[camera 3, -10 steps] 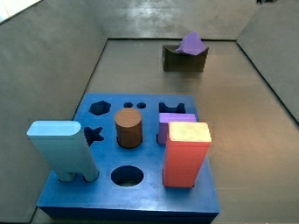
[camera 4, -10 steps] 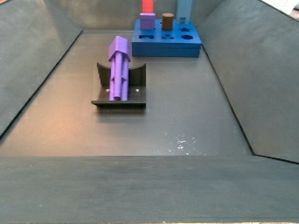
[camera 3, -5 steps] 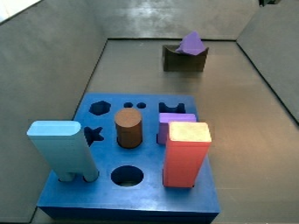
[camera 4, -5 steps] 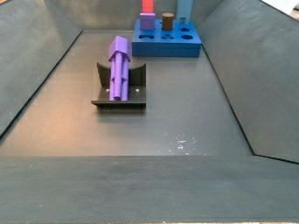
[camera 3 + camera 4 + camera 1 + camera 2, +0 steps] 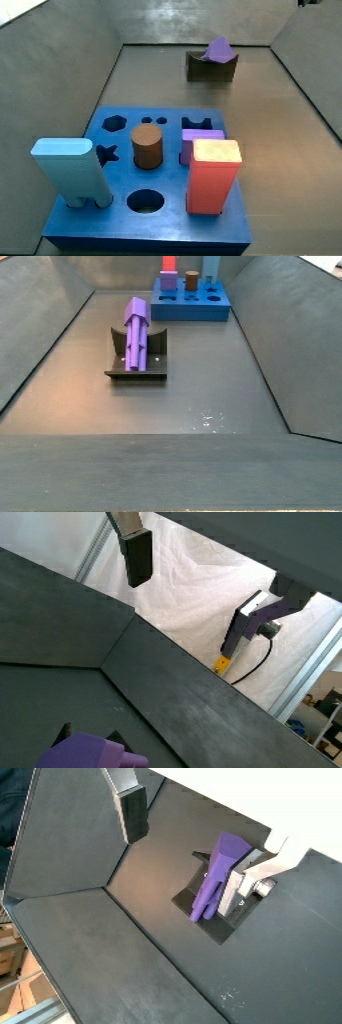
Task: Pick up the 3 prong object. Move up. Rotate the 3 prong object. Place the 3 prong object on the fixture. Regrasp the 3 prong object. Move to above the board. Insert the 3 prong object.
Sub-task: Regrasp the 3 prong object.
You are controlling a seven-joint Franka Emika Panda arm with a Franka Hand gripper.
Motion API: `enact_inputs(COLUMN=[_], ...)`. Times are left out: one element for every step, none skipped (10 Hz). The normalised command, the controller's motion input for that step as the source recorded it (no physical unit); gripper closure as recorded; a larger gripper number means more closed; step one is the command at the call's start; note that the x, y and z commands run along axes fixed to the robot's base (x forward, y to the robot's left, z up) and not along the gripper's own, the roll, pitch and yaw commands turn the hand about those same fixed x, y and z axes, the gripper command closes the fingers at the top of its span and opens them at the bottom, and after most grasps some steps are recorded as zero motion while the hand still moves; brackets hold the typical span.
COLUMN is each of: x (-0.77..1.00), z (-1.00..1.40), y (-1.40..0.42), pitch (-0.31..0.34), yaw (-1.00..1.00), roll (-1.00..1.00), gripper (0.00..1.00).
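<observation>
The purple 3 prong object (image 5: pixel 135 331) lies tilted in the notch of the dark fixture (image 5: pixel 134 370) on the grey floor. Both also show in a side view, the peg (image 5: pixel 219 47) on the fixture (image 5: pixel 207 68) at the far end. The blue board (image 5: pixel 160 235) stands apart from them and also shows in a side view (image 5: pixel 194 312). My gripper (image 5: pixel 187 848) shows clearly only in the wrist views. It is open and empty, high above the floor, with the peg (image 5: pixel 214 878) and fixture (image 5: pixel 214 928) below, near one finger. In a wrist view the gripper (image 5: pixel 191 597) is wide open, and the peg's end (image 5: pixel 87 752) peeks in.
On the board stand a red block (image 5: pixel 214 175), a light blue block (image 5: pixel 70 170), a brown cylinder (image 5: pixel 146 148) and a short lilac block (image 5: pixel 202 134). Open holes include a hexagon (image 5: pixel 115 123) and a round one (image 5: pixel 146 201). Sloped grey walls (image 5: pixel 40 346) enclose the floor.
</observation>
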Motion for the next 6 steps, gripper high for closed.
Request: enact_inputs(x=[0.17,0.06,0.06,0.06,0.07,0.08], z=[-0.02,-1.0,-1.0,-1.0,-1.0,-1.0], y=[-0.05,0.04,0.04,0.04,0.03,0.03], pitch=[0.043,0.102,0.097,0.085,0.049,0.019], yaw=[0.09,0.12,0.13,0.13,0.14,0.14], roll=[0.15,0.14,0.14,0.13,0.11,0.09], gripper=[0.0,0.0,0.0,0.0,0.0,0.0])
